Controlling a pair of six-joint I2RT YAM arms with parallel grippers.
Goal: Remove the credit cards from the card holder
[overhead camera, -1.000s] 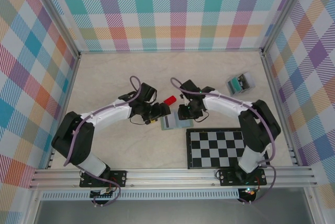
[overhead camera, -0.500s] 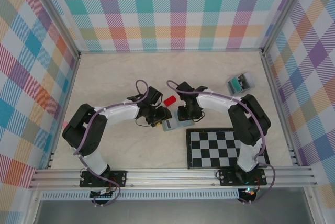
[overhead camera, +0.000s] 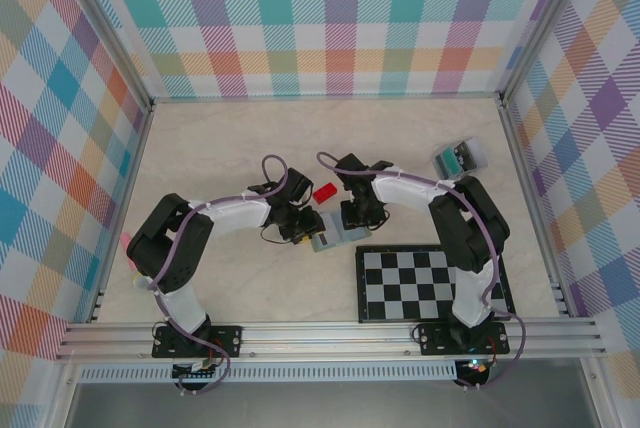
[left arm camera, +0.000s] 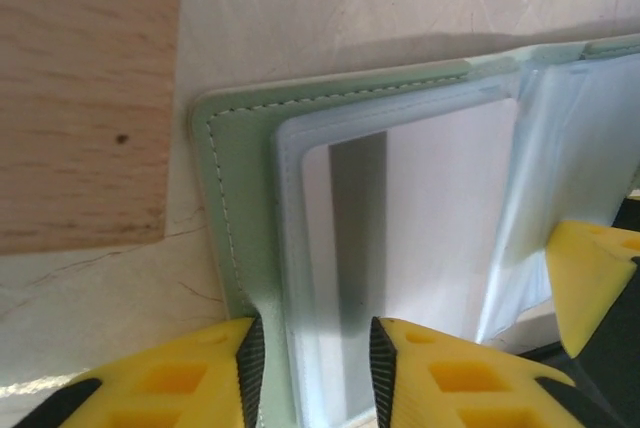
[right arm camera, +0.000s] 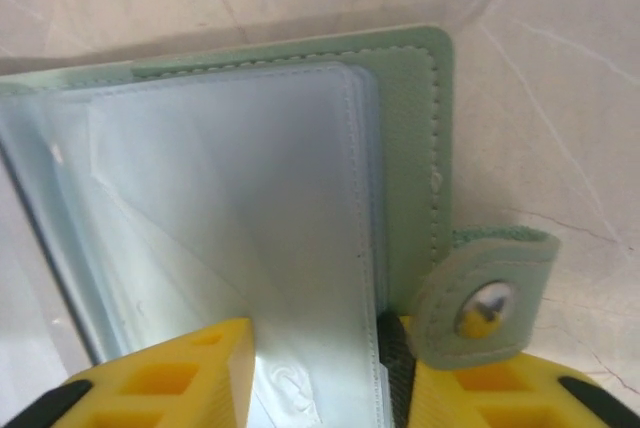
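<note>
Card holder (overhead camera: 338, 238) lies open on table (overhead camera: 220, 163), btwn both grippers, just up-left of checkerboard (overhead camera: 430, 283). Left gripper (left arm camera: 310, 353) narrow over its left cover edge, right gripper (right arm camera: 318, 363) narrow over the sleeves (right arm camera: 230, 198). Neither pinches yet. You'd do best pinning the cover w/ one and working a single sleeve. Vs 1 s ago: both arms pulled in closer onto it.

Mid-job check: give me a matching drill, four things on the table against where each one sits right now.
Things:
1. card holder
2. red block
3. clear box
4. checkerboard

Places:
A. near edge, right side
B. far right, toward the back
C. mid-table, lying open
D. mid-table, just beyond the card holder

Pairs: 1-C, 2-D, 3-B, 4-A
</note>
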